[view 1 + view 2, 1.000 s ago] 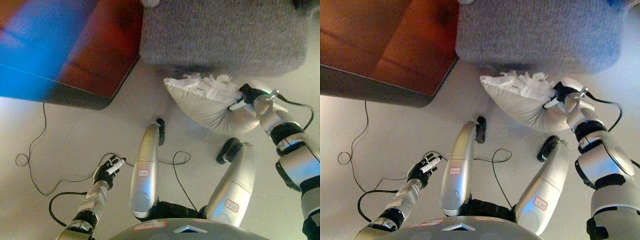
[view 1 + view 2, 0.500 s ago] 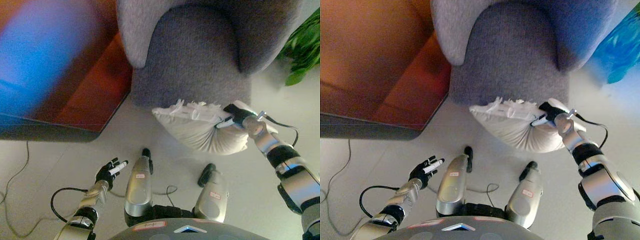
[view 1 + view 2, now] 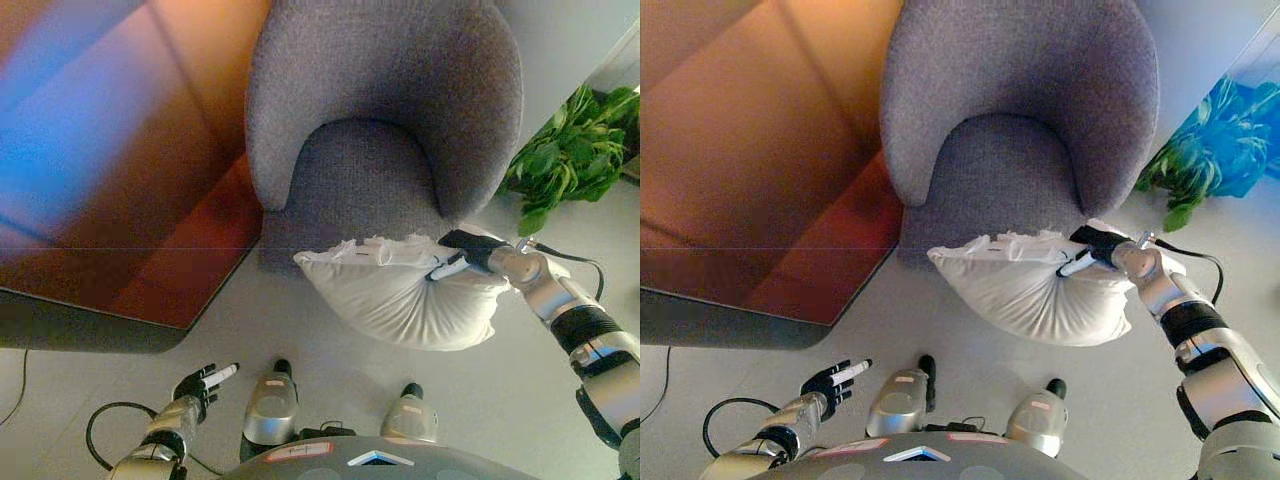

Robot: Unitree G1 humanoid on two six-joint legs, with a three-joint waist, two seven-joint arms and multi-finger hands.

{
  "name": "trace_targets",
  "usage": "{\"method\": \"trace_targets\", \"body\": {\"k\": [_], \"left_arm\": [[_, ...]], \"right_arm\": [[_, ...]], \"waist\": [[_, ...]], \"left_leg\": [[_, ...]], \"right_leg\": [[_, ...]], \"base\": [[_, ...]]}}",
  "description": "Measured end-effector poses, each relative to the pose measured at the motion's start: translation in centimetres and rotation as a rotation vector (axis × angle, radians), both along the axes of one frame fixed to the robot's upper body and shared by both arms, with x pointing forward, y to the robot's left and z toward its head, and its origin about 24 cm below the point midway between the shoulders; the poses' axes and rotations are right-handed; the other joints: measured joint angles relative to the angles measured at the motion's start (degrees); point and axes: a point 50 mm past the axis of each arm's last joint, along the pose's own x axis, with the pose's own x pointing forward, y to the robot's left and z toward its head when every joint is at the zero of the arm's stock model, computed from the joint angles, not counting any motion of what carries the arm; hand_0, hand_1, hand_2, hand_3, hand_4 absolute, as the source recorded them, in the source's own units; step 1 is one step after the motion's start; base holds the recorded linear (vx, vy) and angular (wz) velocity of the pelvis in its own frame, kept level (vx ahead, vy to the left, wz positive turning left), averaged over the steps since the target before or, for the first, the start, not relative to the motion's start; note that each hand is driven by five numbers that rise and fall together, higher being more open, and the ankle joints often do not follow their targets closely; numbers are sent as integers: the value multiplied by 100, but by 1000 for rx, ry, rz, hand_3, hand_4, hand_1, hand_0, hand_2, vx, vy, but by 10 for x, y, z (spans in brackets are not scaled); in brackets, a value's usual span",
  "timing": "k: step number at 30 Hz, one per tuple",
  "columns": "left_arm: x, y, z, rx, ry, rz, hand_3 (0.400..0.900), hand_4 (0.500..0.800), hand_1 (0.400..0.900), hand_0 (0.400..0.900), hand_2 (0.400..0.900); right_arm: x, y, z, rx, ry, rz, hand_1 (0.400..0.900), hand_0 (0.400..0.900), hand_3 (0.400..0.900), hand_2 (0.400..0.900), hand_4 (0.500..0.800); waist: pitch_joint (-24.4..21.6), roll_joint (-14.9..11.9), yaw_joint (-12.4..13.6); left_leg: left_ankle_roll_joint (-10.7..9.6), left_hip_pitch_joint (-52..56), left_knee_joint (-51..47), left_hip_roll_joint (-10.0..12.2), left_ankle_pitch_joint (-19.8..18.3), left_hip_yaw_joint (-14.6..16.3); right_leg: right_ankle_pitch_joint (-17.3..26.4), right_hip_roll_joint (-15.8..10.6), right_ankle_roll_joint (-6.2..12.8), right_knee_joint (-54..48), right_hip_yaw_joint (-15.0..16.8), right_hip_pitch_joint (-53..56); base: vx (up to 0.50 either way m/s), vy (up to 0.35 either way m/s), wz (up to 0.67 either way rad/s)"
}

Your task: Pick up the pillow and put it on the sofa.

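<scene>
Grey sofa (image 3: pixel 385 130) ahead | right hand (image 3: pixel 468 250) fingers gripping pillow (image 3: pixel 400 300) | left hand (image 3: pixel 200 383) fingers relaxed

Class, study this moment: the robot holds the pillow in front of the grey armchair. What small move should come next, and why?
Probably carry the pillow forward over the seat before letting go. The right hand grips its upper edge, and it hangs in front of the grey armchair, not yet over the cushion. The left hand is low and idle.
</scene>
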Motion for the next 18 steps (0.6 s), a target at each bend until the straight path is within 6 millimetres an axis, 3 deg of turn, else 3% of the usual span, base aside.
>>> {"method": "trace_targets", "body": {"k": [2, 4, 6, 7, 8, 10, 14, 18], "left_arm": [[-5, 7, 1, 25, 14, -7, 900, 800, 900, 900, 900], [-6, 8, 1, 37, 25, -25, 900, 800, 900, 900, 900], [-7, 14, 3, 55, 37, -31, 900, 800, 900, 900, 900], [-4, 10, 2, 45, 39, -30, 900, 800, 900, 900, 900], [-2, 6, 1, 38, 37, -54, 900, 800, 900, 900, 900], [-3, -3, -2, 18, 39, -70, 900, 800, 900, 900, 900], [-19, -14, -10, -24, 71, -59, 900, 800, 900, 900, 900], [-28, -11, -11, -13, 82, -60, 900, 800, 900, 900, 900]], "right_arm": [[3, 3, 4, 30, -5, 7, 400, 400, 400, 400, 500], [9, 6, 12, 50, -29, 25, 400, 400, 400, 400, 500], [15, 9, 20, 87, -48, 34, 400, 400, 400, 400, 500], [15, 4, 19, 89, -42, 14, 400, 400, 400, 400, 500], [14, -3, 18, 96, -28, -15, 400, 400, 400, 400, 500], [15, -10, 20, 101, -15, -40, 400, 400, 400, 400, 500], [10, -26, 28, 143, 20, -62, 400, 400, 400, 400, 500], [8, -48, 34, 164, 70, -128, 400, 400, 400, 400, 500]], "waist": [[-67, -73, 5], [-96, 27, -11], [-138, -127, -17], [-155, -44, -149], [-205, 36, -223], [-228, 164, -211], [-208, 176, -286], [-191, 175, -81]], "left_leg": [[-28, 142, -311, 36, 191, -17], [-87, 298, -713, 210, 357, -239], [-232, 223, -791, 145, 428, -411], [-295, 193, -838, 219, 465, -662], [-316, 60, -821, 271, 479, -776], [-249, 49, -797, 452, 539, -841], [-433, 198, -995, 518, 667, -850], [-532, 323, -1117, 526, 728, -982]], "right_leg": [[93, 49, 151, -64, -14, 10], [-102, 258, 446, -130, 67, -219], [25, 420, 428, -943, 269, -144], [214, 490, 518, -858, 341, -67], [-43, 618, 490, -773, 460, -65], [-100, 813, 423, -752, 407, -44], [-109, 888, 416, -945, 200, 282], [-91, 908, 430, -1162, -56, 627]], "base": [[259, -296, 23], [245, -349, 39], [235, -393, 68], [298, -384, 74], [297, -302, 55], [260, -221, 31], [248, -136, 35], [192, -92, 34]]}}
